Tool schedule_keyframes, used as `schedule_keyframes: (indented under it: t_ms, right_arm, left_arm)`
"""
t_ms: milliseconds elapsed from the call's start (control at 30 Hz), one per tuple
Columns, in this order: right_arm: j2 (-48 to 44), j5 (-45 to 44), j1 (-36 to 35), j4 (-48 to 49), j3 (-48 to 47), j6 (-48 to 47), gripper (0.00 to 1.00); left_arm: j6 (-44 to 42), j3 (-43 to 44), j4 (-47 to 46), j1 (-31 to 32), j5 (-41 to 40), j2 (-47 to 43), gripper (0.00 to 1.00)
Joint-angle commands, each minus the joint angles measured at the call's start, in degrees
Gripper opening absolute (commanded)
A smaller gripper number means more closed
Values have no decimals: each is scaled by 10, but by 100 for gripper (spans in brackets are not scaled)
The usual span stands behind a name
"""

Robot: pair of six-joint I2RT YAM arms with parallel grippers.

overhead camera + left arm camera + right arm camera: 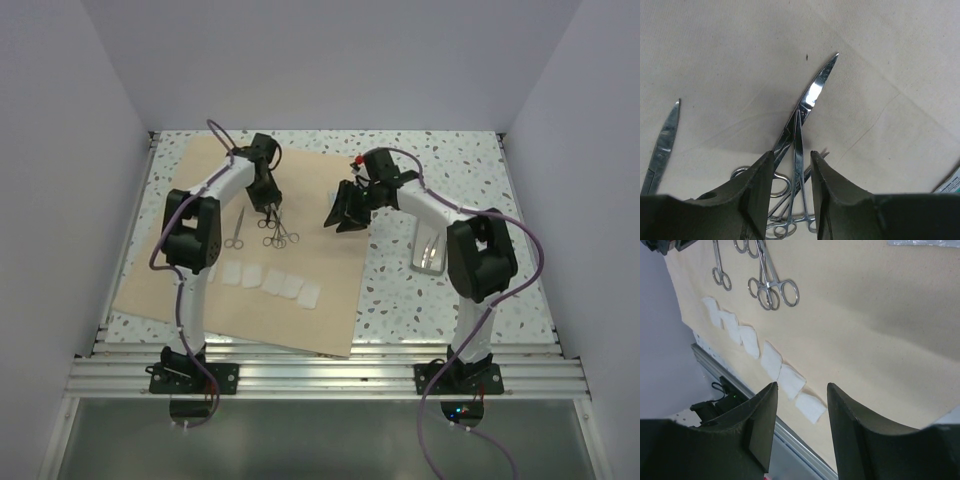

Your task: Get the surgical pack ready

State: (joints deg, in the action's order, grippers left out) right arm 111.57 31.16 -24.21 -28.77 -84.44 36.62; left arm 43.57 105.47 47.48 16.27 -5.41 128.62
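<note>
I am seeing the tan wrap sheet [315, 195] lying flat, carrying steel forceps [276, 233], scissors [237, 230] and a gauze row [270, 282]; the steel tray [430, 255] is sitting apart, rightward.

Between the left arm [195, 240] and the right arm [475, 250], a bare strip of the wrap sheet [325, 305] was found open, and a tool could be passed there. The left middle of the sheet was crowded by the scissors [237, 228] and the forceps [280, 238]. The left tool [270, 210] was held low over the forceps, its jaws apart around one shaft. Nearer the bases, the way was barred by a row of gauze squares [270, 282]. The right tool [345, 215] was held above the sheet near its right edge. On the worktop [395, 290], the steel tray [430, 258] was partly overhung by the right arm. Both sides were closed by walls [60, 200].
</note>
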Motion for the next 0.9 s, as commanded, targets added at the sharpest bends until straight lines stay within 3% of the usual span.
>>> schedule_keyframes:
  t_ms: [0,333,433,733,867]
  right_arm:
    - [-36,17,7,4,10,-11,48]
    - [-31,24,14,8,9,-12,48]
    - [-31,26,14,9,8,-11,47]
    - [-37,19,13,9,10,-14,48]
    - [-38,22,11,6,6,-25,48]
  left_arm:
    - [20,38,20,3,-20,19,39]
    - [22,25,23,16,-37,36,39]
    - [13,33,27,17,-44,46,32]
    - [-14,26,25,16,-57,34,0]
    - [-44,25,27,15,-33,-7,0]
